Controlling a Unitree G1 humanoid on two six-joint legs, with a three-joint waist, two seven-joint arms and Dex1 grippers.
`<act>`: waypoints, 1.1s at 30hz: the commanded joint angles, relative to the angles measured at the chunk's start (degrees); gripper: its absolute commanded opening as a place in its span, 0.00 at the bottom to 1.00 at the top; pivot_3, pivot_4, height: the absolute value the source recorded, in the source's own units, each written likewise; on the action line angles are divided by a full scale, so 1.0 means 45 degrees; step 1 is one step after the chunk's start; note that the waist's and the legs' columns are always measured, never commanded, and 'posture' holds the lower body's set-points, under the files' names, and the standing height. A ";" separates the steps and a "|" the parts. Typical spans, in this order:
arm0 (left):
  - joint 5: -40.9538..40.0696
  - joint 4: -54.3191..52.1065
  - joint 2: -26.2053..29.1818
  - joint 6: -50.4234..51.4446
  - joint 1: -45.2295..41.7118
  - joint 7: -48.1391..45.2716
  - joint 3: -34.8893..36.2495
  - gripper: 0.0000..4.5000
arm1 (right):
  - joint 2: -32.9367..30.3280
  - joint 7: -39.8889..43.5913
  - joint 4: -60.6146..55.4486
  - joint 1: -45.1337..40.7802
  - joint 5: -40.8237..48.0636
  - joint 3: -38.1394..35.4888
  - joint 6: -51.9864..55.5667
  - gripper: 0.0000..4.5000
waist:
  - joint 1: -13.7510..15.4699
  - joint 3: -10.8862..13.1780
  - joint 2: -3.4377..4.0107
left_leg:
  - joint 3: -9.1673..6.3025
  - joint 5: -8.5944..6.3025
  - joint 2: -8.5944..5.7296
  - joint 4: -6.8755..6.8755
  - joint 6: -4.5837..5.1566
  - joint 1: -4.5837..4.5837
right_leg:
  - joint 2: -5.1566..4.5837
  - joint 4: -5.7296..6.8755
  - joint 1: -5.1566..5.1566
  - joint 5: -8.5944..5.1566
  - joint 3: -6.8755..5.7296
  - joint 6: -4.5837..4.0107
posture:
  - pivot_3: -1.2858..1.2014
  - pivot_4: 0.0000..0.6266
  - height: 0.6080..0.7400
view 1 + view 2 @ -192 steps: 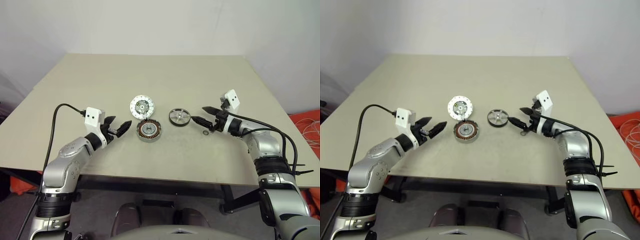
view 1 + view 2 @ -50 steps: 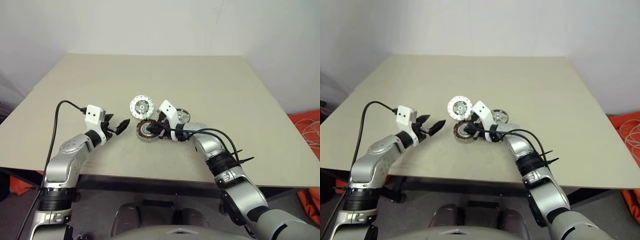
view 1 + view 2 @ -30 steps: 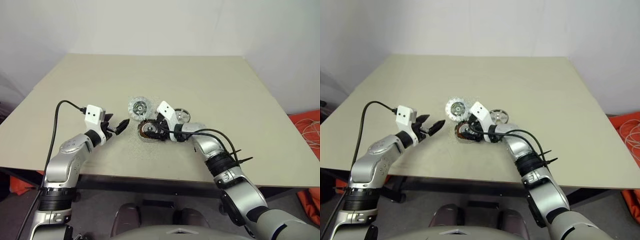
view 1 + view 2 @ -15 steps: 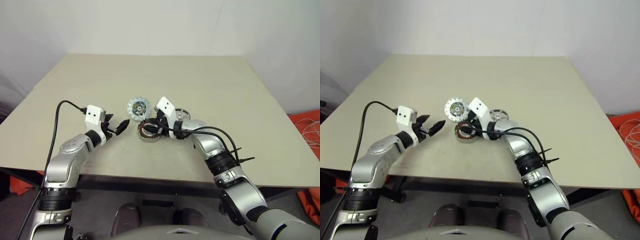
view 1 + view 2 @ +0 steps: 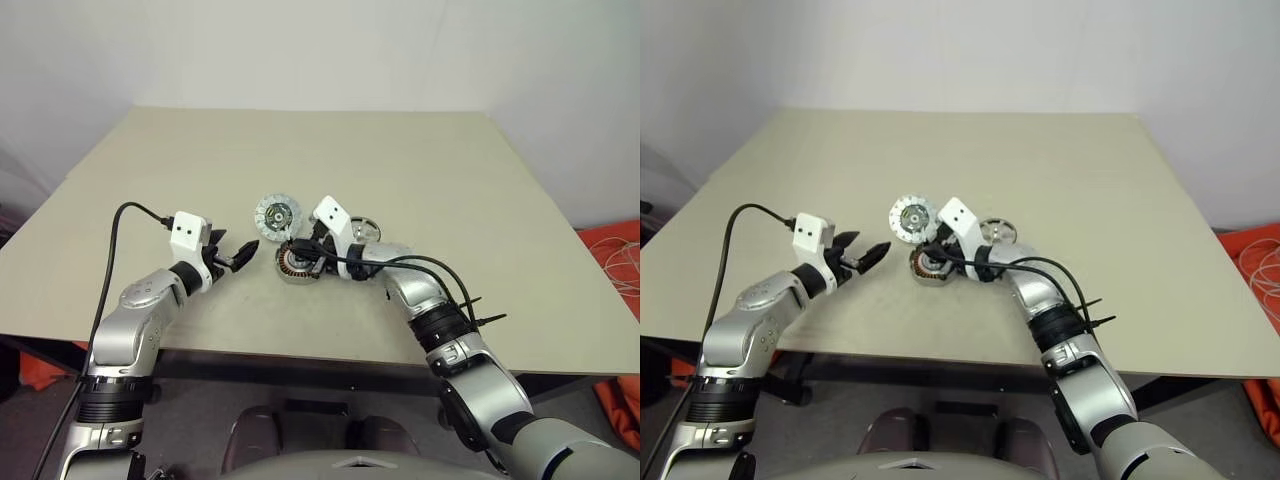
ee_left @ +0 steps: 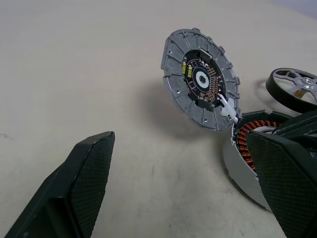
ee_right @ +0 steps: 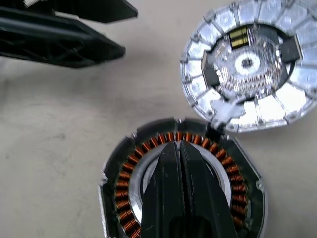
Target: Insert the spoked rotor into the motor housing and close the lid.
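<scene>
The motor housing [image 5: 297, 264], a silver puck with copper windings, lies at the table's middle. Joined to its far edge by a small white tab, the lid [image 5: 277, 213] stands open and tilted, showing its inner face with a segmented pale rim. My right gripper [image 7: 179, 145] is shut, its fingertips pressed together over the housing's [image 7: 124, 198] central hub; nothing shows between them. The spoked rotor [image 5: 365, 231] lies just right of the housing, partly behind my right wrist. Left of the housing, my left gripper [image 5: 238, 250] is open and points at it, holding nothing.
The beige table [image 5: 400, 160] spreads wide behind and to both sides of the parts. A black cable [image 5: 120, 225] trails from my left wrist, and another loops off my right forearm [image 5: 440, 275]. An orange heap [image 5: 612, 255] lies on the floor beyond the table's right edge.
My right gripper's fingers have closed together over the housing's centre. The left arm has kept still.
</scene>
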 commanded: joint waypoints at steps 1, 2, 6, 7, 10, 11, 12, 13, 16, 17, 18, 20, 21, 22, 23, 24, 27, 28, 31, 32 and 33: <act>-0.0003 -0.0383 0.0153 -0.0083 -0.0072 -0.0059 0.0106 1.00 | -0.0151 -0.0009 -0.0099 0.0201 -0.0139 -0.0022 -0.0214 0.00 | 0.0002 0.0000 -0.0001 | 0.0000 -0.0001 0.0000 -0.0001 0.0002 0.0002 | 0.0000 0.0001 0.0001 0.0000 0.0001 0.0000 | 0.52 0.00 1.00; -0.0004 -0.0396 0.0154 -0.0079 -0.0056 -0.0052 0.0114 1.00 | -0.0189 0.0003 -0.0178 0.0285 -0.0137 -0.0026 -0.0195 0.00 | 0.0006 0.0000 -0.0001 | 0.0000 -0.0001 0.0000 -0.0001 0.0002 0.0003 | 0.0000 0.0000 0.0003 0.0000 0.0000 0.0000 | 0.52 0.00 1.00; -0.0006 -0.0370 0.0172 -0.0085 -0.0052 -0.0044 0.0150 1.00 | -0.0304 0.0002 -0.0344 0.0395 -0.0141 -0.0088 -0.0150 0.00 | 0.0006 0.0000 -0.0001 | 0.0000 -0.0007 -0.0001 -0.0001 0.0011 0.0038 | 0.0000 -0.0001 0.0033 -0.0003 0.0004 0.0005 | 0.52 0.00 1.00; 0.0000 -0.0337 0.0178 -0.0096 -0.0076 -0.0048 0.0155 1.00 | -0.0321 -0.0013 -0.0313 0.0382 -0.0149 -0.0101 -0.0157 0.00 | 0.0006 0.0000 -0.0001 | 0.0000 -0.0007 -0.0001 -0.0001 0.0011 0.0049 | 0.0000 -0.0001 0.0041 -0.0005 0.0005 0.0009 | 0.52 0.00 1.00; 0.0010 -0.0258 0.0190 -0.0125 -0.0146 -0.0057 0.0169 1.00 | -0.0351 -0.0086 -0.0224 0.0354 -0.0185 -0.0111 -0.0175 0.00 | -0.0003 0.0000 -0.0002 | 0.0000 -0.0004 -0.0001 -0.0002 0.0007 0.0065 | 0.0000 0.0003 0.0048 -0.0030 0.0011 0.0054 | 0.52 0.00 1.00; 0.0013 -0.0240 0.0194 -0.0134 -0.0162 -0.0058 0.0176 1.00 | -0.0351 -0.0125 -0.0192 0.0354 -0.0198 -0.0114 -0.0177 0.00 | -0.0005 0.0000 -0.0002 | 0.0000 -0.0004 -0.0001 -0.0003 0.0006 0.0073 | 0.0001 0.0004 0.0053 -0.0029 0.0011 0.0053 | 0.52 0.00 1.00; 0.0019 -0.0223 0.0198 -0.0142 -0.0175 -0.0057 0.0181 1.00 | -0.0352 -0.0160 -0.0142 0.0351 -0.0220 -0.0111 -0.0187 0.00 | -0.0005 0.0000 -0.0002 | 0.0001 -0.0004 -0.0001 -0.0006 0.0007 0.0079 | 0.0001 0.0004 0.0057 -0.0029 0.0013 0.0053 | 0.52 0.00 1.00; 0.0021 -0.0214 0.0201 -0.0149 -0.0181 -0.0058 0.0187 1.00 | -0.0360 -0.0195 -0.0090 0.0352 -0.0261 -0.0091 -0.0217 0.00 | -0.0005 0.0000 -0.0002 | 0.0001 -0.0004 -0.0001 -0.0010 0.0007 0.0080 | 0.0001 0.0004 0.0056 -0.0028 0.0014 0.0051 | 0.52 0.00 1.00; 0.0024 -0.0204 0.0218 -0.0163 -0.0180 -0.0061 0.0215 1.00 | -0.0357 -0.0266 -0.0053 0.0369 -0.0322 -0.0069 -0.0259 0.00 | -0.0003 0.0000 -0.0002 | 0.0003 -0.0004 -0.0004 -0.0015 0.0007 0.0080 | 0.0001 0.0002 0.0056 -0.0017 0.0017 0.0030 | 0.52 0.00 1.00; 0.0023 -0.0208 0.0220 -0.0161 -0.0175 -0.0058 0.0221 1.00 | -0.0356 -0.0280 -0.0060 0.0365 -0.0318 -0.0074 -0.0260 0.00 | -0.0003 0.0000 -0.0002 | 0.0003 -0.0005 -0.0005 -0.0016 0.0008 0.0079 | 0.0001 0.0000 0.0056 -0.0008 0.0017 0.0016 | 0.52 0.00 1.00; 0.0024 -0.0209 0.0221 -0.0161 -0.0172 -0.0057 0.0221 1.00 | -0.0351 -0.0282 -0.0067 0.0331 -0.0291 -0.0098 -0.0255 0.00 | -0.0002 0.0000 -0.0002 | 0.0003 -0.0005 -0.0005 -0.0017 0.0008 0.0079 | 0.0001 -0.0002 0.0056 -0.0007 0.0018 0.0013 | 0.52 0.00 1.00; 0.0023 -0.0220 0.0223 -0.0148 -0.0159 -0.0048 0.0222 1.00 | -0.0322 -0.0278 -0.0205 0.0185 -0.0145 -0.0241 -0.0248 0.00 | -0.0002 0.0000 -0.0002 | 0.0004 -0.0005 -0.0005 -0.0018 0.0008 0.0079 | 0.0001 -0.0002 0.0056 -0.0006 0.0019 0.0012 | 0.52 0.00 1.00; 0.0019 -0.0229 0.0223 -0.0141 -0.0155 -0.0047 0.0222 1.00 | -0.0291 -0.0259 -0.0310 0.0118 -0.0021 -0.0346 -0.0245 0.00 | -0.0002 0.0000 -0.0002 | 0.0004 -0.0005 -0.0005 -0.0018 0.0008 0.0079 | 0.0001 -0.0001 0.0055 -0.0006 0.0020 0.0012 | 0.52 0.00 1.00; 0.0018 -0.0232 0.0221 -0.0135 -0.0154 -0.0047 0.0217 1.00 | -0.0256 -0.0203 -0.0502 0.0018 0.0203 -0.0518 -0.0156 0.00 | -0.0002 0.0001 -0.0002 | 0.0004 -0.0005 -0.0005 -0.0018 0.0008 0.0079 | 0.0001 -0.0001 0.0055 -0.0007 0.0020 0.0013 | 0.52 0.00 1.00; 0.0019 -0.0228 0.0211 -0.0132 -0.0160 -0.0045 0.0205 1.00 | -0.0258 -0.0230 -0.0675 -0.0123 0.0362 -0.0699 -0.0059 0.00 | -0.0002 0.0001 -0.0002 | 0.0004 -0.0005 -0.0005 -0.0018 0.0008 0.0078 | 0.0001 -0.0001 0.0053 -0.0008 0.0020 0.0015 | 0.52 0.00 1.00; 0.0019 -0.0226 0.0193 -0.0127 -0.0167 -0.0039 0.0190 1.00 | -0.0293 -0.0293 -0.0783 -0.0263 0.0431 -0.0857 -0.0005 0.00 | -0.0002 0.0002 -0.0001 | 0.0005 -0.0005 -0.0005 -0.0018 0.0008 0.0075 | 0.0001 -0.0001 0.0049 -0.0008 0.0021 0.0015 | 0.52 0.00 1.00; 0.0000 -0.0278 0.0145 -0.0099 -0.0136 -0.0018 0.0161 1.00 | -0.0498 -0.0555 -0.0828 -0.0540 0.0351 -0.1226 0.0046 0.00 | 0.0000 0.0002 -0.0002 | 0.0005 -0.0005 -0.0005 -0.0018 0.0008 0.0067 | 0.0002 0.0000 0.0040 -0.0005 0.0023 0.0010 | 0.52 0.00 1.00; -0.0015 -0.0291 0.0138 -0.0088 -0.0124 -0.0018 0.0166 1.00 | -0.0679 -0.0630 -0.0840 -0.0585 0.0280 -0.1362 0.0009 0.00 | 0.0004 0.0002 -0.0002 | 0.0006 -0.0005 -0.0005 -0.0020 0.0008 0.0066 | 0.0001 -0.0001 0.0040 -0.0005 0.0022 0.0010 | 0.52 0.00 1.00; -0.0035 -0.0255 0.0134 -0.0067 -0.0131 -0.0027 0.0174 1.00 | -0.1378 -0.0854 -0.0939 -0.0590 0.0260 -0.1926 0.0196 0.00 | 0.0025 0.0002 -0.0003 | 0.0006 -0.0004 -0.0009 -0.0023 0.0006 0.0062 | 0.0002 -0.0007 0.0040 -0.0003 0.0023 0.0006 | 0.52 0.00 1.00; -0.0032 -0.0232 0.0137 -0.0069 -0.0137 -0.0035 0.0170 1.00 | -0.1637 -0.0813 -0.1010 -0.0504 0.0296 -0.2068 0.0323 0.00 | 0.0036 0.0002 -0.0003 | 0.0006 -0.0004 -0.0011 -0.0023 0.0006 0.0057 | 0.0001 -0.0011 0.0040 -0.0003 0.0023 0.0006 | 0.52 0.00 1.00; -0.0030 -0.0204 0.0136 -0.0069 -0.0151 -0.0040 0.0166 1.00 | -0.1882 -0.0808 -0.1072 -0.0415 0.0314 -0.2171 0.0406 0.00 | 0.0040 0.0002 -0.0004 | 0.0006 -0.0001 -0.0014 -0.0023 0.0001 0.0049 | 0.0001 -0.0013 0.0038 -0.0002 0.0023 0.0005 | 0.52 0.00 1.00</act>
